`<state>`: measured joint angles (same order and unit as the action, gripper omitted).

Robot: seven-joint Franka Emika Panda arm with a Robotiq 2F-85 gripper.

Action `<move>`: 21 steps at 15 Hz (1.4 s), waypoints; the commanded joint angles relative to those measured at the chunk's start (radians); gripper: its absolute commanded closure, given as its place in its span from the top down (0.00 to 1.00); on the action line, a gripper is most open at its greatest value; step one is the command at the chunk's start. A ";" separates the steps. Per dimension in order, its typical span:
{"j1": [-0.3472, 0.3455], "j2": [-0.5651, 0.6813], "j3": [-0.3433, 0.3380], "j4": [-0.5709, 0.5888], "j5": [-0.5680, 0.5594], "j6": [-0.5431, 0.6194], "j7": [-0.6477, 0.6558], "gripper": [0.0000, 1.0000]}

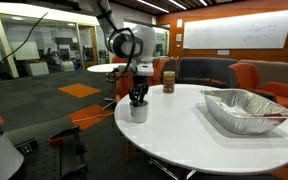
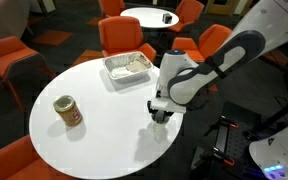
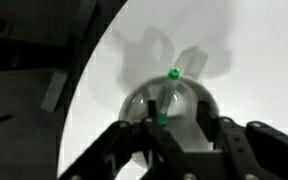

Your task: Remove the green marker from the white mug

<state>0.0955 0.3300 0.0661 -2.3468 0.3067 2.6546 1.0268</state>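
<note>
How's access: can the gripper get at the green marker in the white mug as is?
Probably yes. In the wrist view the gripper sits just above the white mug, jaws open, with the green marker roughly centred between them. Nothing visible blocks the way.

Bare counter [image 1: 184, 135] rings the white mug [image 1: 138, 111]; the brown jar [image 1: 168, 82] and foil tray [image 1: 246, 110] stand well apart, blocking nothing.

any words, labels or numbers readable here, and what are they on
No text can be read in any view.
brown jar: markings on its side, too blurred to read.
whiteboard: faint marks, too small to read.
white mug and green marker: no print visible.
</note>
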 commanded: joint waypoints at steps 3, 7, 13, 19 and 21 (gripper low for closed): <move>0.015 -0.025 -0.004 -0.014 0.061 0.015 -0.033 0.51; 0.020 -0.009 -0.006 -0.012 0.064 -0.004 -0.031 0.47; 0.039 0.039 -0.022 -0.010 0.044 0.005 -0.010 0.07; 0.078 -0.039 -0.046 -0.058 -0.008 0.063 -0.006 0.03; 0.103 -0.093 -0.072 -0.076 -0.064 0.044 0.027 0.03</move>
<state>0.1565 0.3247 0.0367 -2.3681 0.3022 2.6951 1.0237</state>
